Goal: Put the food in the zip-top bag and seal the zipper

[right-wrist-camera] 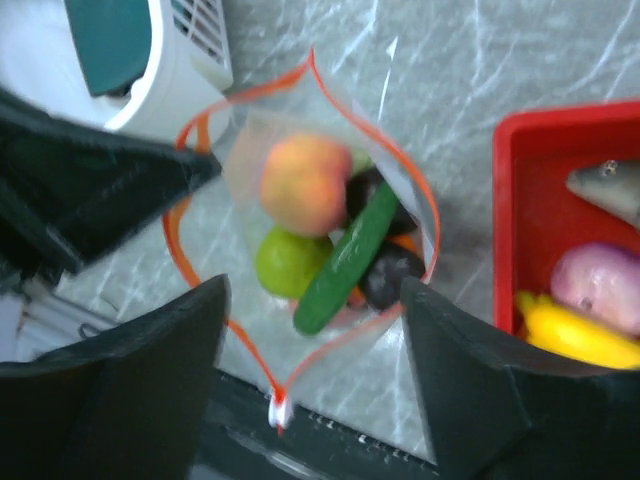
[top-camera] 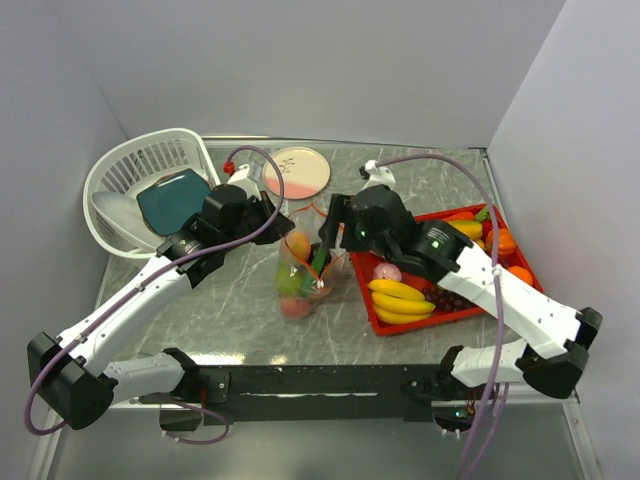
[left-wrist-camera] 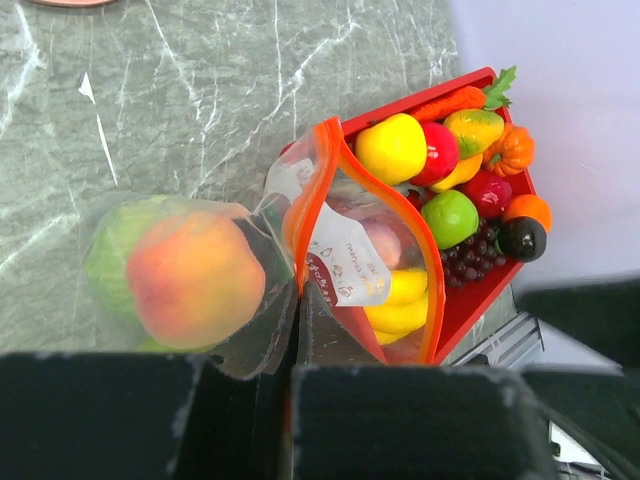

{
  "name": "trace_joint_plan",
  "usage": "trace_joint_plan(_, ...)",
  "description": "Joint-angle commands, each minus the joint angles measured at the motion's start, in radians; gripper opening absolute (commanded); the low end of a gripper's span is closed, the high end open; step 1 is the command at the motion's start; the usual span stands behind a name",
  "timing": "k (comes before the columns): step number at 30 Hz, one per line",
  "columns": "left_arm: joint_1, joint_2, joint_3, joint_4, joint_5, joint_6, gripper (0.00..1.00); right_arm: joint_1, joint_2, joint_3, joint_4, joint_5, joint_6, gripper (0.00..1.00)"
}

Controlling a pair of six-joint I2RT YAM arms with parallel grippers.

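The clear zip-top bag stands open on the table between my arms. It holds a peach, a green fruit, a green cucumber and dark pieces. Its orange-red zipper forms an open loop with a white end piece. My left gripper is shut on the zipper strip at the bag's mouth, seen in the top view. My right gripper is open and empty, right above the bag's mouth. More food, such as bananas, lies in the red tray.
The red tray sits right of the bag, under my right arm. A white lattice basket with a teal item stands at the back left. A pink plate lies behind the bag.
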Motion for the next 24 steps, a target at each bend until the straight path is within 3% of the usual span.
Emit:
trace_joint_plan(1, 0.004, 0.0, 0.006, 0.066, 0.01, -0.012, 0.05, 0.078, -0.05, -0.008, -0.045, -0.01, 0.009, 0.63)
trace_joint_plan(6, 0.002, 0.021, 0.02, 0.076, 0.021, -0.014, 0.05, 0.15, -0.086, -0.026, -0.131, -0.033, 0.06, 0.56)
trace_joint_plan(8, 0.002, 0.032, 0.026, 0.077, 0.035, -0.015, 0.04, 0.152, -0.108, -0.066, -0.123, -0.077, 0.078, 0.48)
trace_joint_plan(11, -0.001, 0.04, 0.028, 0.086, 0.04, -0.018, 0.04, 0.155, -0.12, -0.097, -0.119, -0.159, 0.106, 0.47)
trace_joint_plan(24, -0.024, 0.067, 0.042, 0.097, 0.047, -0.026, 0.04, 0.157, -0.044, -0.094, -0.129, -0.156, 0.121, 0.45)
